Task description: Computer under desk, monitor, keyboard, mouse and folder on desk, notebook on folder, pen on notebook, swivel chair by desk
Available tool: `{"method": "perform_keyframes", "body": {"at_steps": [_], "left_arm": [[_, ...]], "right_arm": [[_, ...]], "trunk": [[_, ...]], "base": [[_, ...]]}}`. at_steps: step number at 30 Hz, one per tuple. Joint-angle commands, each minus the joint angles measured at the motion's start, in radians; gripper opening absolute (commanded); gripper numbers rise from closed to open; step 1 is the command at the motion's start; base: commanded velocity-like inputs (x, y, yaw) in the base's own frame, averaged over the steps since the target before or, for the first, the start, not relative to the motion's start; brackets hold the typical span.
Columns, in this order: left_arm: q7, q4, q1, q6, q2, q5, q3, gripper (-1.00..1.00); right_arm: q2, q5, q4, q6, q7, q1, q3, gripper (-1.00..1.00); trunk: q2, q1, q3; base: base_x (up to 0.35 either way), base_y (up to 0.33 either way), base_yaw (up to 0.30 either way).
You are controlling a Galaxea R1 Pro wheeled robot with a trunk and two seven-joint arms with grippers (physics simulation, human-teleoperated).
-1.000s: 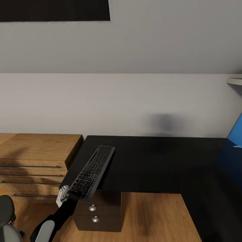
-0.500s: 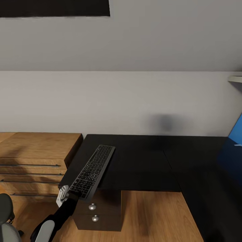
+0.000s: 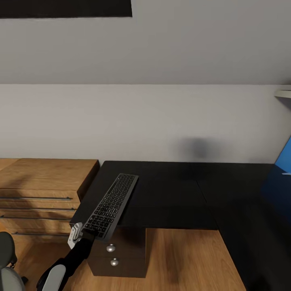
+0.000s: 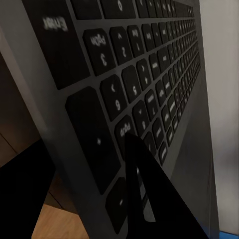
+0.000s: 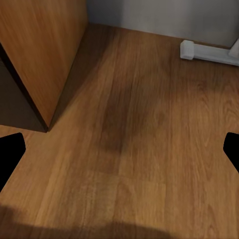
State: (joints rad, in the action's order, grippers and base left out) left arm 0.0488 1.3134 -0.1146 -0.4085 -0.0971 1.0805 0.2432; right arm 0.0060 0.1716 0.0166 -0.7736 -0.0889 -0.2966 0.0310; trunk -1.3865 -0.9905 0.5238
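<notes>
While my left gripper (image 3: 82, 234) sits low at the near left corner of the desk (image 3: 169, 194), its fingers are pinched on the near short end of the keyboard (image 3: 110, 207). Through the left wrist camera I see one dark finger (image 4: 149, 199) lying across the keys at that end, with the key rows running away from it. From the head camera the keyboard slants over the desk's left edge: its gripped end overhangs the front corner above the drawer unit (image 3: 117, 254) with its two round knobs, and its far end reaches in over the black top. I cannot tell whether the far end rests on the top or is held just above it.

At the bottom left I can make out part of the grey swivel chair (image 3: 6, 262). My right gripper (image 5: 119, 149) has its fingers spread wide, the two tips at opposite edges of its camera view, above bare wood floor (image 5: 139, 149).

Farther back, a light-wood dresser (image 3: 40, 190) stands against the desk's left side. Beyond both is the pale wall (image 3: 145, 121), and a blue panel (image 3: 284, 157) shows at the right edge.
</notes>
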Motion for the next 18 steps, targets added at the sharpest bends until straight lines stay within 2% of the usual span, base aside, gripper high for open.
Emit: {"method": "perform_keyframes", "body": {"at_steps": [1, 18], "left_arm": [[0.006, 0.0, 0.0, -0.01, -0.001, -0.011, 0.004, -1.0], [0.005, 0.0, 0.0, -0.011, 0.0, -0.011, 0.004, -1.0]], "right_arm": [[0.0, 0.008, 0.002, -0.003, -0.01, -0.001, 0.003, 1.0], [0.0, 0.008, 0.002, -0.001, -0.009, -0.001, 0.003, 1.0]], "trunk": [[-0.001, 0.0, 0.001], [-0.001, 0.0, 0.001]], "base": [[0.0, 0.0, 0.0], [0.0, 0.0, 0.0]]}}
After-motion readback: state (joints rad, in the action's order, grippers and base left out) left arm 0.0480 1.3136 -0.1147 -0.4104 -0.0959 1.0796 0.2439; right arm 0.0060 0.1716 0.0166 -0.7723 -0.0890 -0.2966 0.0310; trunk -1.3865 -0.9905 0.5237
